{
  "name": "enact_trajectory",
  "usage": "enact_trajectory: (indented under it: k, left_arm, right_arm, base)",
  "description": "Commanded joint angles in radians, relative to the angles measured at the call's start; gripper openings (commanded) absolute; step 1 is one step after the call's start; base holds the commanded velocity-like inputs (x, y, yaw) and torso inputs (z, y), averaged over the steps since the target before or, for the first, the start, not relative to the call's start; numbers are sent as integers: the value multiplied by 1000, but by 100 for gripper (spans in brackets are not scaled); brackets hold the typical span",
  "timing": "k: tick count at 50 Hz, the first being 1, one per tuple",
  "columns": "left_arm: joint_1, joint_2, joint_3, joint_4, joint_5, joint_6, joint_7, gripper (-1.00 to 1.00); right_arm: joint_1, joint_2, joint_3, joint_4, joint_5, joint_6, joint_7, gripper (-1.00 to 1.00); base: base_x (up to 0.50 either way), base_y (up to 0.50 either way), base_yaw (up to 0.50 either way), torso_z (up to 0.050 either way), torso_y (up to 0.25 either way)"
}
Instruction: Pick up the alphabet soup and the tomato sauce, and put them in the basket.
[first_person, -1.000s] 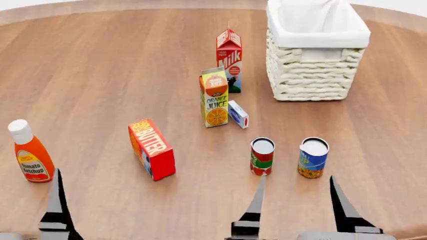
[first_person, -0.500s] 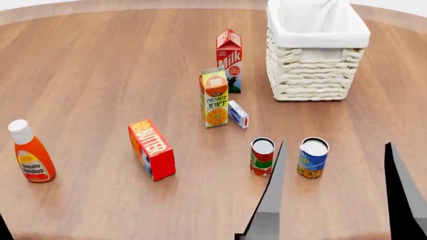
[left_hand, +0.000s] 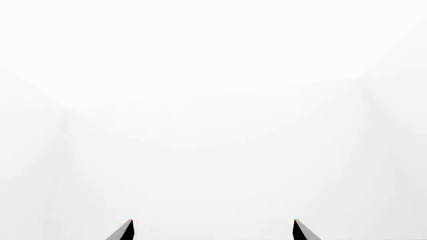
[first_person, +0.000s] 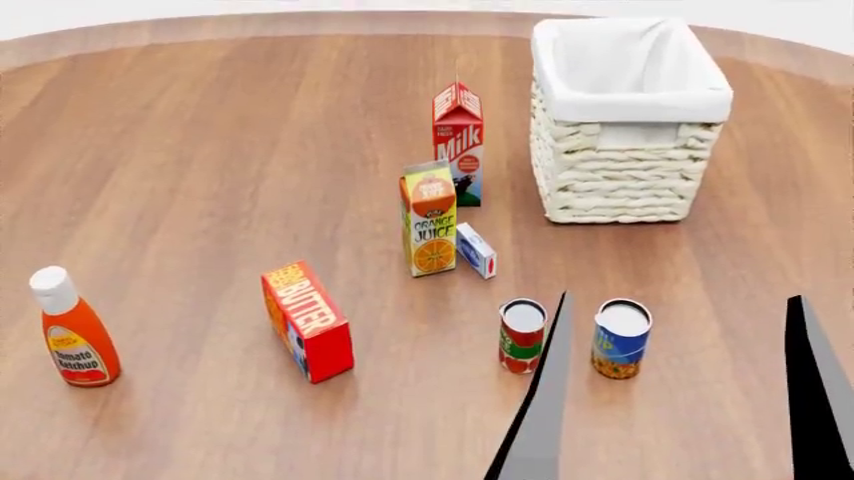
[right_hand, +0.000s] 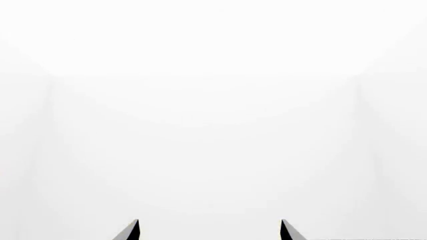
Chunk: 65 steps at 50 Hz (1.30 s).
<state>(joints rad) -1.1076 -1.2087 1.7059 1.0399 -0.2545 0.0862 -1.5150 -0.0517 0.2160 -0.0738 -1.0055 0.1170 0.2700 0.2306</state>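
Hovering right gripper (first_person: 681, 400), fingers apart, near alphabet soup (first_person: 621, 339); left gripper (left_hand: 213, 230) apart.

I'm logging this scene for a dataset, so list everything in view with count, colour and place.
Cream woven wicker basket: 1, white liner, far right.
Red milk carton: 1, left of basket.
Orange juice carton: 1, yellow-orange, centre.
Small white-blue box: 1, beside juice.
Red butter box: 1, left of centre.
Orange ketchup bottle: 1, white cap, near left.
Red-green tomato sauce can: 1, near centre.
Blue-yellow alphabet soup can: 1, right of sauce.
Brown wooden table: 1, under everything.
Right gripper: black, open, bottom right.
Left gripper: black fingertips apart, wrist view only.
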Motion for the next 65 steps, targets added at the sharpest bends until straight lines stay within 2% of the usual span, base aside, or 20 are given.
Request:
enact_trajectory:
  k: [1, 14, 16, 18, 20, 22, 28, 36, 37, 39, 44, 59, 65]
  left_arm:
    - [-38, 19, 54, -24, -17, 19, -39, 100]
    - [13, 4, 4, -70, -23, 82, -25, 100]
    - [17, -1, -2, -71, -22, 91, -23, 100]
    - [25, -9, -5, -75, -19, 102, -21, 100]
    - [29, -21, -10, -70, -18, 110, -21, 100]
    - [32, -19, -15, -71, -17, 112, -20, 100]
    - [46, -32, -30, -75, -9, 138, -17, 100]
    - [70, -65, -47, -94, -4, 179, -21, 100]
    - [74, -65, -49, -98, -3, 181, -22, 100]
    - [79, -65, -53, -102, -3, 184, -21, 100]
    - [89, -70, -65, -100, -2, 187, -21, 100]
    - [115, -54, -92, -92, 2, 166, -11, 100]
    - [126, -50, -100, -91, 5, 160, -7, 100]
  right_arm:
    - [4, 7, -3, 8, 13, -6, 17, 100]
    - [-6, 17, -4, 24, 12, -30, 28, 100]
    - [26, 23, 8, -8, 33, 29, 35, 100]
    - [-4, 22, 5, 23, 21, -30, 31, 100]
    - [43, 31, 19, -26, 52, 59, 44, 100]
    - [7, 30, 4, 6, 26, -13, 37, 100]
    - [10, 38, 9, 4, 35, -16, 40, 100]
    - [2, 45, 19, 8, 51, -31, 45, 100]
    - [33, 53, 29, -28, 68, 33, 57, 100]
    - [3, 51, 26, 2, 55, -26, 51, 100]
    - [0, 53, 26, 7, 57, -34, 56, 100]
    - [-15, 63, 6, 18, 39, -59, 64, 100]
    - [-13, 72, -21, 23, -18, -50, 73, 100]
  base:
    - [0, 0, 0, 50, 0]
    - [0, 0, 0, 50, 2]
    - [0, 0, 0, 50, 3]
    - [0, 0, 0, 50, 1]
    - [0, 0, 0, 50, 0]
    - [0, 0, 0, 50, 3]
    - [0, 0, 0, 43, 1]
    - [0, -132, 0, 0, 0]
    - [0, -348, 0, 0, 0]
    - [0, -424, 0, 0, 0]
    - [0, -445, 0, 0, 0]
    - [0, -488, 0, 0, 0]
    - [0, -66, 0, 0, 0]
